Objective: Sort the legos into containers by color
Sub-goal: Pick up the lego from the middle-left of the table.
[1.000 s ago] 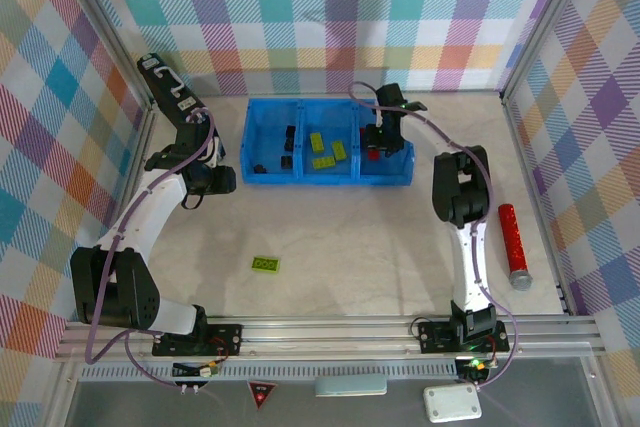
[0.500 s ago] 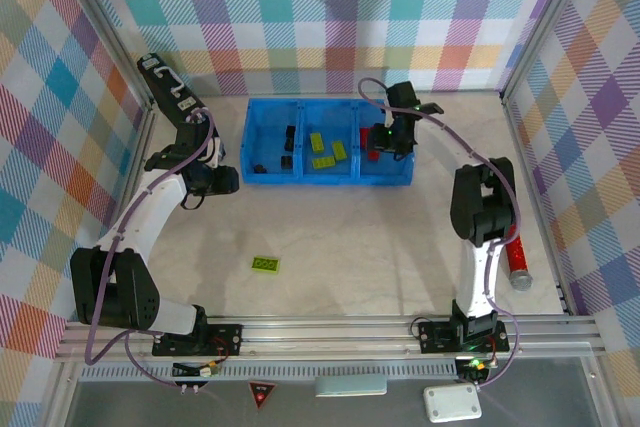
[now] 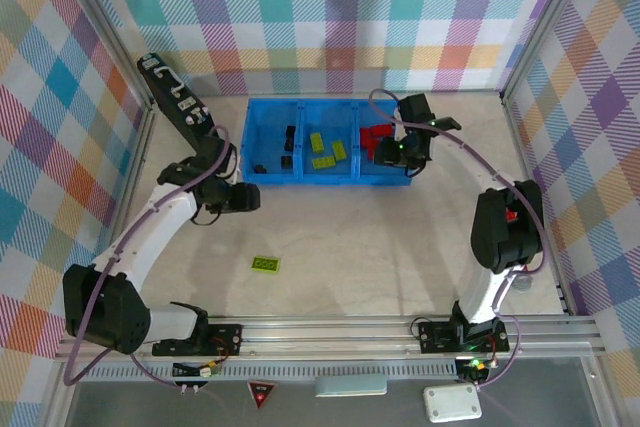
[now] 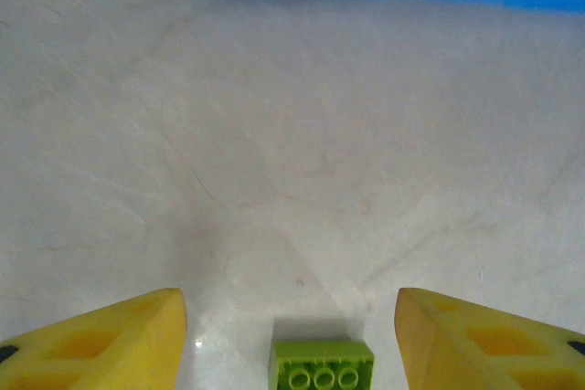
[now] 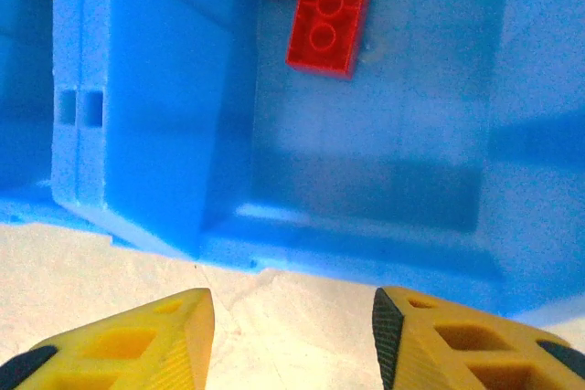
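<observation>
Holding the left end effector (image 3: 248,197) low over the pale counter (image 3: 400,237), just in front of the left end of the blue bin (image 3: 300,180). Spreading its yellow fingers (image 4: 110,340) well apart and gripping nothing at all. Looking down, through the left wrist camera, on a single lime green lego (image 4: 322,364) lying on the counter, framed between the two fingers without touching either. Lying alone, in the top view, nearer the arm bases than the bin, apart from the left end effector.

Hovering the right end effector (image 3: 388,152) at the near wall of the bin's right compartment, over the strip of counter just outside it. Parting its fingers (image 5: 128,335) too, with only bare counter between them and nothing clasped. Facing two red legos (image 5: 329,6) touching each other on the floor of that compartment, toward its far side. Housing several lime green legos (image 3: 330,152) in the middle compartment and a few small black legos (image 3: 288,137) in the left one.
</observation>
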Action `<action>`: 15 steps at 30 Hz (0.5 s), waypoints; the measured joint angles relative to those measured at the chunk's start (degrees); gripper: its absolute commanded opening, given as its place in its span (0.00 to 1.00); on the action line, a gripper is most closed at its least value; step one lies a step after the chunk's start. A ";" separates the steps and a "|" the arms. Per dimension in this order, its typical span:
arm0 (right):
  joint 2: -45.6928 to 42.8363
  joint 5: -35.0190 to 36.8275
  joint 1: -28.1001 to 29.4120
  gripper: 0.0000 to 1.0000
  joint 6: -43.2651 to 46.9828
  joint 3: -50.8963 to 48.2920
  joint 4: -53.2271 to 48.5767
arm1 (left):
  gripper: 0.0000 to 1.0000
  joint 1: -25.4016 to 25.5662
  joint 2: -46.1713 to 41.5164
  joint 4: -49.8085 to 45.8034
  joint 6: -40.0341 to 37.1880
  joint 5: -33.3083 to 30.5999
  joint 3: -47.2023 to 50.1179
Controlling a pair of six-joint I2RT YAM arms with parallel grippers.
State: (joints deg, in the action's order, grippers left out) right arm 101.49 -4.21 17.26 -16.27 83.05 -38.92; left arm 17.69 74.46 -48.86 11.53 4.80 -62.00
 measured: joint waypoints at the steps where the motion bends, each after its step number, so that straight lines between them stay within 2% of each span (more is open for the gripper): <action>1: -0.74 0.00 0.00 0.51 0.00 -0.81 0.07 | 0.65 1.70 -0.31 -0.52 0.83 -0.68 0.68; 7: -4.28 0.00 0.00 0.51 -0.04 -4.66 0.28 | 0.76 8.90 -2.21 -1.18 5.51 -3.30 5.66; 15: -7.23 -0.83 0.00 0.51 -0.90 -7.54 0.26 | 0.83 14.29 -4.13 -0.94 10.19 -5.14 11.98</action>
State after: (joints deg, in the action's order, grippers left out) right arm 94.26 -5.04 17.26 -17.17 75.50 -38.65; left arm 31.99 70.32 -49.80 21.71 -0.34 -50.02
